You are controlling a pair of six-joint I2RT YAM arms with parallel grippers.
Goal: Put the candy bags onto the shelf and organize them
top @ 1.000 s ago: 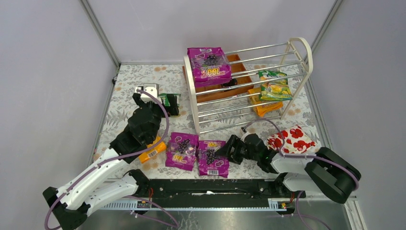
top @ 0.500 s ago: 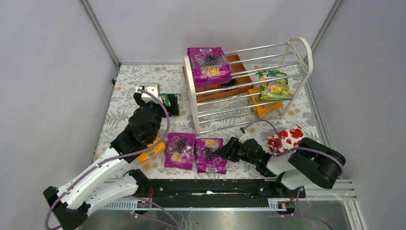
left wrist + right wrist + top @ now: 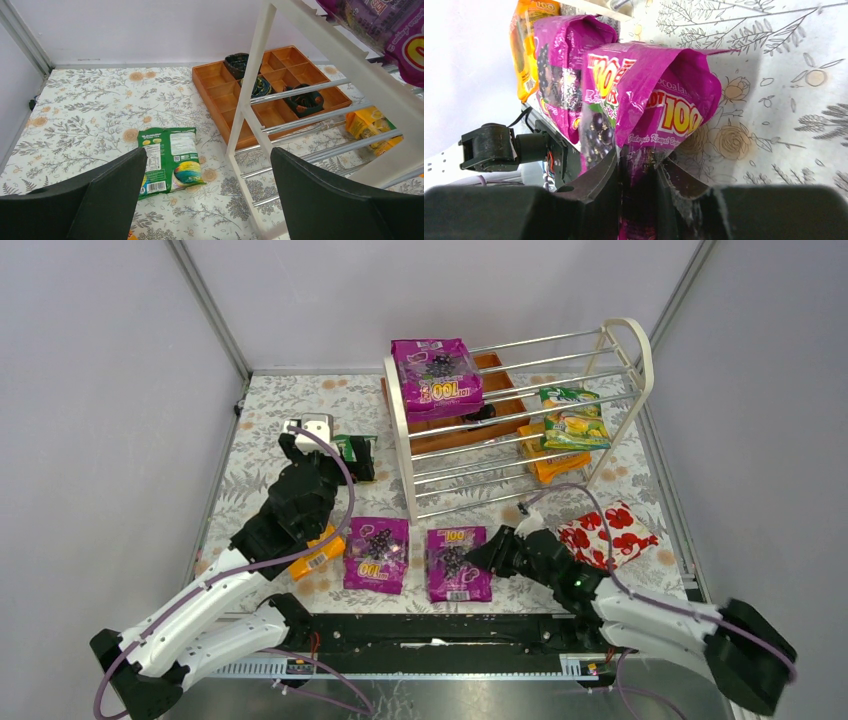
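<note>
My right claw (image 3: pixel 636 167) is clenched on the edge of a shiny magenta plastic candy bag with dark grapes (image 3: pixel 458 562). That bag is just above the flowery desk (image 3: pixel 260 410), in front of the white shelf with thin chrome rods (image 3: pixel 402 440). A second magenta grape bag (image 3: pixel 377 553) lies flat just beside it, also in front of the shelf. A third magenta grape bag (image 3: pixel 437 377) sits on the shelf's top row, at its left end. A green-yellow candy bag (image 3: pixel 572 420) rests on a middle row near the shelf's right end. An orange candy bag (image 3: pixel 550 462) lies below it. My left claw (image 3: pixel 207 160) hangs spread wide, gripping nothing, left of the shelf. It is above a green-white candy bag (image 3: pixel 170 162) that lies flat on the desk.
</note>
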